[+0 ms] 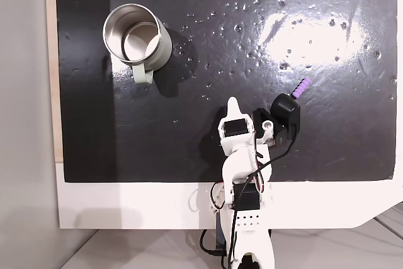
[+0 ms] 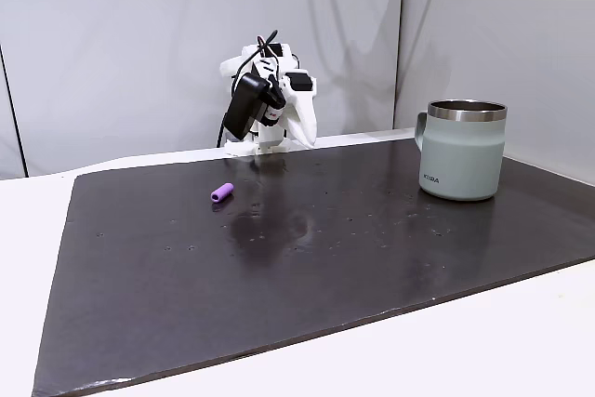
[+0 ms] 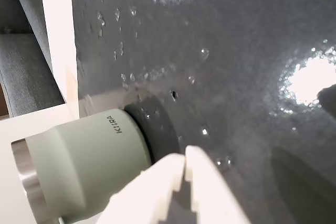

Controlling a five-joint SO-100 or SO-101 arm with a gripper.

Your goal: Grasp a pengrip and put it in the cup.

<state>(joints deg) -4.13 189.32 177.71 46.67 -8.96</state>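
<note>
- The dark mat [image 1: 189, 92] covered most of the white surface [image 1: 126, 206], giving a flat working area.
- The cup [image 1: 157, 42] stood upright at the top-down view's upper left, mouth open to receive.
- The hand [image 1: 233, 104], folded back low-centre, had its fingers nearly together and empty.
- The pengrip [image 1: 303, 86] lay loose at right, just above the arm's black camera.

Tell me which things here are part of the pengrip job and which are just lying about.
Part of the job:
- pengrip, lying on the mat, not yet grasped
- cup, upright, apart from the pengrip
- hand, shut and holding nothing

Just there:
- black mat, with small bumps and glare
- white table under the mat
- black wrist camera on the arm
</note>
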